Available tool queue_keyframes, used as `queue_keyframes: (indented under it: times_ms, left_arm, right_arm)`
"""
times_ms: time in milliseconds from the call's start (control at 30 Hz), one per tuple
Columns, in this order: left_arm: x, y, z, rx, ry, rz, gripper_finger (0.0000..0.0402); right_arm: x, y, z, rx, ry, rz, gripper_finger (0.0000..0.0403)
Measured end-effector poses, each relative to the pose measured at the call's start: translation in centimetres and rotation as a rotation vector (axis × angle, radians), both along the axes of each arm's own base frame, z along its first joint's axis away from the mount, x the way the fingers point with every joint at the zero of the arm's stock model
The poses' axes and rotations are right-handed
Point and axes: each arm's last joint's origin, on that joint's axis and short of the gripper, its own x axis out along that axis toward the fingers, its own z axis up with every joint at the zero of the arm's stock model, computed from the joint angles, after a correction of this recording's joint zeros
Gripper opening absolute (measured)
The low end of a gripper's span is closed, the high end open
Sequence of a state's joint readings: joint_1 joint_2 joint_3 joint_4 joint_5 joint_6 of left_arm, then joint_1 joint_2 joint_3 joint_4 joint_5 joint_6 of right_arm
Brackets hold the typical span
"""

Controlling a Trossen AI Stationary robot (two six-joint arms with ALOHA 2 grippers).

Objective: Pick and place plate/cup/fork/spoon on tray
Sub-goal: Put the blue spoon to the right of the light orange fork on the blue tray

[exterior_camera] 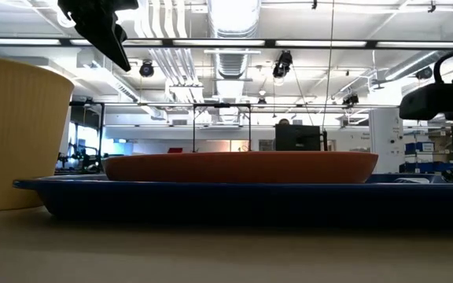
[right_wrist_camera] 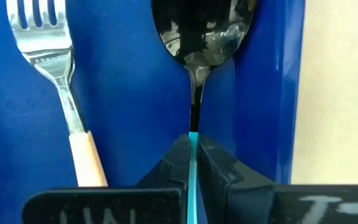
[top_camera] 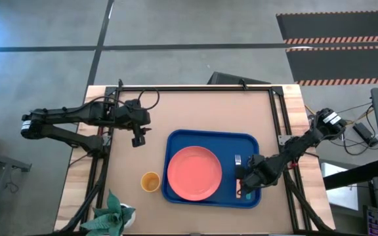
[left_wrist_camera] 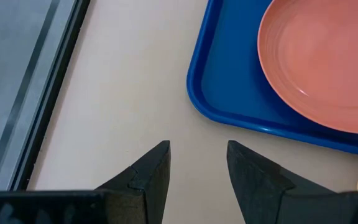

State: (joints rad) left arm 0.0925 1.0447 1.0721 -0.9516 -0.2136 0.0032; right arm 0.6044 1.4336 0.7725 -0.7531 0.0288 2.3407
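a: looking down from above, where does everything sit?

b: the tray lies on the table, toward its near-right part. the plate rests flat inside the tray, filling its left and middle. the fork lies in the tray's right strip, tines pointing to the far side.

a: and the cup?

b: the cup stands upright on the bare table just left of the tray, outside it. in the low view the cup looms at the left edge, with the plate sitting on the tray beside it.

a: what is the right gripper doing?

b: the right gripper is low over the tray's right strip. in its wrist view the two fingers are pressed together on the slim teal handle of the spoon, pinching it between them. the spoon's dark bowl lies over the blue tray floor, close against the raised rim; i cannot tell whether it touches the floor. the fork lies beside it, parallel, peach handle toward the gripper.

a: and the left one?

b: the left gripper hovers over bare table, left of the tray's far-left corner. its wrist view shows the fingers spread apart with nothing between them, the tray corner and plate ahead.

a: anything else on the table?

b: a small green plant at the near-left edge.
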Motion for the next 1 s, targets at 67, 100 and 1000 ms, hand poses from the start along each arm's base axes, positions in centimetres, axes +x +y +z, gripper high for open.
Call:
queue_keyframes:
  times_ms: [67,100,1000]
  left_arm:
    - [0.0,0.0,0.0,0.0,0.0,0.0,0.0141]
    - [0.0,0.0,0.0,0.0,0.0,0.0,0.0141]
    - [0.0,0.0,0.0,-0.013,-0.007,0.017,0.0141]
  right_arm:
    - [0.0,0.0,-0.1,0.0,-0.002,0.001,0.0008]
    - [0.1,0.0,-0.2,0.0,-0.003,0.004,0.0008]
    - [0.6,0.4,0.9,-0.004,0.004,0.15,0.0042]
